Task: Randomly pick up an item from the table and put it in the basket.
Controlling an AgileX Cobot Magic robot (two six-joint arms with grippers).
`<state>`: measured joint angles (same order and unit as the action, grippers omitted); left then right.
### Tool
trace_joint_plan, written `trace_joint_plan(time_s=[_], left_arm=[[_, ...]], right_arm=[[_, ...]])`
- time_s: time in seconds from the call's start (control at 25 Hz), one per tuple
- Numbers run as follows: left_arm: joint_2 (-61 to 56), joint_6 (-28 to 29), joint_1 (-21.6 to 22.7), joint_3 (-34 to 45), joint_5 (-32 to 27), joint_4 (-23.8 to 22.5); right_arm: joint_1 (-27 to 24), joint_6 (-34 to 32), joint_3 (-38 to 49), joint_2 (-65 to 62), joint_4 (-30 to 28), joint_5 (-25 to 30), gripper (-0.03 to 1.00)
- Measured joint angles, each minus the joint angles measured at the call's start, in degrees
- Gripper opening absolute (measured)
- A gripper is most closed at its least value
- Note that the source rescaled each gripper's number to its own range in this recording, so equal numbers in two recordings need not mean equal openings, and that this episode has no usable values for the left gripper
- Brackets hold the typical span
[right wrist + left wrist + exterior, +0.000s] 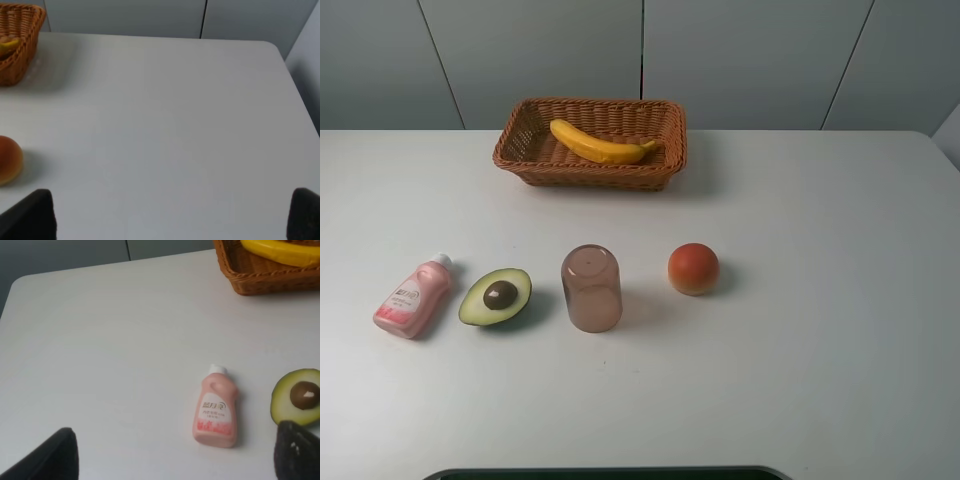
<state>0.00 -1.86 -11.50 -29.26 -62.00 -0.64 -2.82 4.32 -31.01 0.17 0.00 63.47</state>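
Observation:
The yellow banana (599,145) lies inside the brown wicker basket (670,150) at the back of the white table (820,300). The banana (282,250) and a corner of the basket (260,280) also show in the left wrist view. The basket's edge (17,55) shows in the right wrist view. Neither arm shows in the exterior high view. My left gripper (172,460) is open and empty above the table, near the pink bottle. My right gripper (167,220) is open and empty above bare table.
A pink bottle (413,297), a halved avocado (496,297), an upturned brownish tumbler (591,288) and a round orange-red fruit (693,268) lie in a row in front of the basket. The table's right edge (300,95) is near the right gripper.

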Motion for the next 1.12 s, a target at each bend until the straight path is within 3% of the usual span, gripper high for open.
trace_joint_plan(time_s=[1.12], left_arm=[[0.0, 0.0, 0.0, 0.0, 0.0, -0.22]], right_arm=[[1.11, -3.21, 1.63, -0.26, -0.86, -0.66, 1.0]])
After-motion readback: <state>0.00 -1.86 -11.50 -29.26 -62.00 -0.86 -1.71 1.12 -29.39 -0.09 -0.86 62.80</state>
